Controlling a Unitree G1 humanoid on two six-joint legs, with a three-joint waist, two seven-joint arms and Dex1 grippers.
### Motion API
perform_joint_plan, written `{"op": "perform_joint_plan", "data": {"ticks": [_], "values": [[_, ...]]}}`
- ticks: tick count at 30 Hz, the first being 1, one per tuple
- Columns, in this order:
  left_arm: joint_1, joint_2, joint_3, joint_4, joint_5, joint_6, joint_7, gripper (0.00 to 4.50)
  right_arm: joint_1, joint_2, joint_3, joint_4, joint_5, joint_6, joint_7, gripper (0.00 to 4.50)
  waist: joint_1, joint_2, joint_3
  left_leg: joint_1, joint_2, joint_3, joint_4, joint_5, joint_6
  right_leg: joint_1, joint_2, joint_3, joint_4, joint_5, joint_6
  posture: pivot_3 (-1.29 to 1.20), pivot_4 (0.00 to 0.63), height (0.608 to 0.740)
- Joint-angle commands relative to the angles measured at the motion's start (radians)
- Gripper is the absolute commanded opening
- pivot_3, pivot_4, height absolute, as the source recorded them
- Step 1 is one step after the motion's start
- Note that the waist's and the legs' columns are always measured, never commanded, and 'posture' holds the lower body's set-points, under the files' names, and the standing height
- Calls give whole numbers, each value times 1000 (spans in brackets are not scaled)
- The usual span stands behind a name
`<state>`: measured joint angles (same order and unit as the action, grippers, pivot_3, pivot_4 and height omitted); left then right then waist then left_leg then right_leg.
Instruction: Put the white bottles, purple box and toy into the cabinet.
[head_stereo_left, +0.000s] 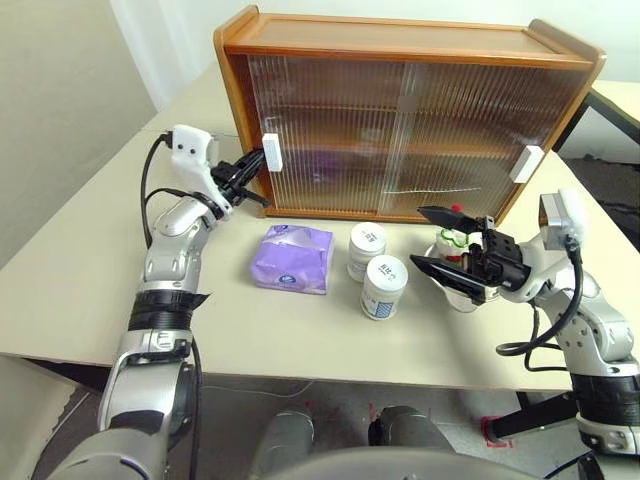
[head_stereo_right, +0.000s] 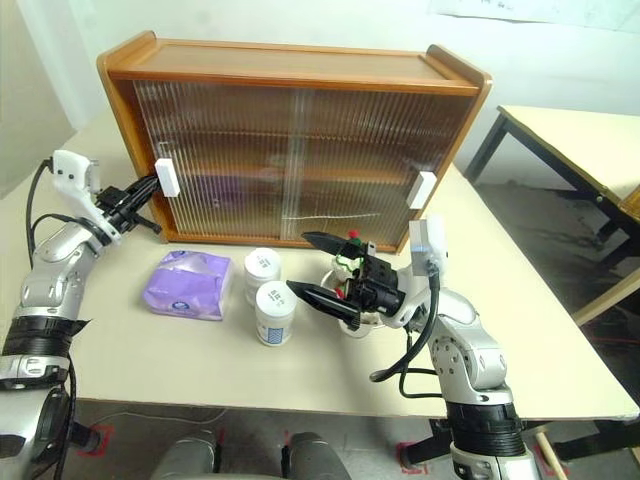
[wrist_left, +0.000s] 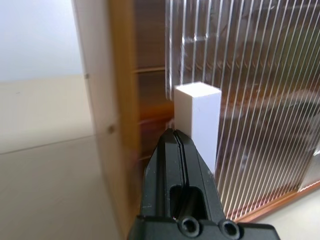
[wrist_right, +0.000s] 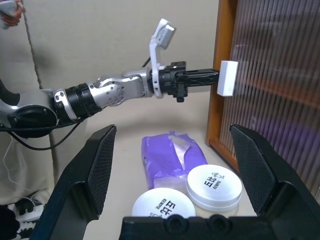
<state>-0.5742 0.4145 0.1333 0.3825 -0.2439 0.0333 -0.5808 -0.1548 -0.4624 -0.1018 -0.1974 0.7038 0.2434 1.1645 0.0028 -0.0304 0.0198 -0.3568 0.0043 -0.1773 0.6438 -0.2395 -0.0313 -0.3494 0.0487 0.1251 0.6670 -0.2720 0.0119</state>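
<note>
Cabinet (head_stereo_left: 400, 60) of brown wood, ribbed translucent doors, the left one slightly open.

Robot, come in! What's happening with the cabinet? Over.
Left gripper shut, at cabinet handle. Right gripper open. Left door slightly open, bottles waiting.

Two head views look forward and down from above the table (head_stereo_left: 80, 290)'s near edge, facing the cabinet (head_stereo_left: 400, 40) at its far edge. The left wrist view sits very close to the cabinet's left white handle (wrist_left: 197, 122). The right wrist view looks across the table toward the same handle, sharing it.
</note>
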Motion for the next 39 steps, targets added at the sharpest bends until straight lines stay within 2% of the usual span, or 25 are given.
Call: {"op": "perform_joint_plan", "data": {"ticks": [1,9,19,30,39], "values": [[-45,-21,-38,41,23,-17,-20,26,-3,7,6,11,-15,-17,-14,4500,-1,0,0,0,0,0,0,0,0,0,0,0,0,0,0,-50,0,740],[-96,-98,-100,69,33,-22,-59,26,2,33,3,21,-39,-38,-73,4500,-2,0,0,0,0,0,0,0,0,0,0,0,-1,0,2,-68,0,740],[-168,-236,-183,118,58,-17,-72,26,-2,-9,-34,63,-20,-57,-41,4500,-13,0,0,-5,-1,-1,7,-1,2,1,0,1,-1,1,5,-103,0,740],[-189,-255,-188,147,62,-25,-92,26,-20,35,-31,6,81,-6,-33,4500,-33,0,0,-8,-2,-1,16,-4,6,2,0,1,-2,2,8,-98,0,740],[-153,-291,-208,84,55,-1,-88,26,-47,40,-6,38,60,4,-35,4500,-31,0,0,-8,-2,-1,16,-4,6,2,0,1,-2,1,9,-71,0,740]]}}
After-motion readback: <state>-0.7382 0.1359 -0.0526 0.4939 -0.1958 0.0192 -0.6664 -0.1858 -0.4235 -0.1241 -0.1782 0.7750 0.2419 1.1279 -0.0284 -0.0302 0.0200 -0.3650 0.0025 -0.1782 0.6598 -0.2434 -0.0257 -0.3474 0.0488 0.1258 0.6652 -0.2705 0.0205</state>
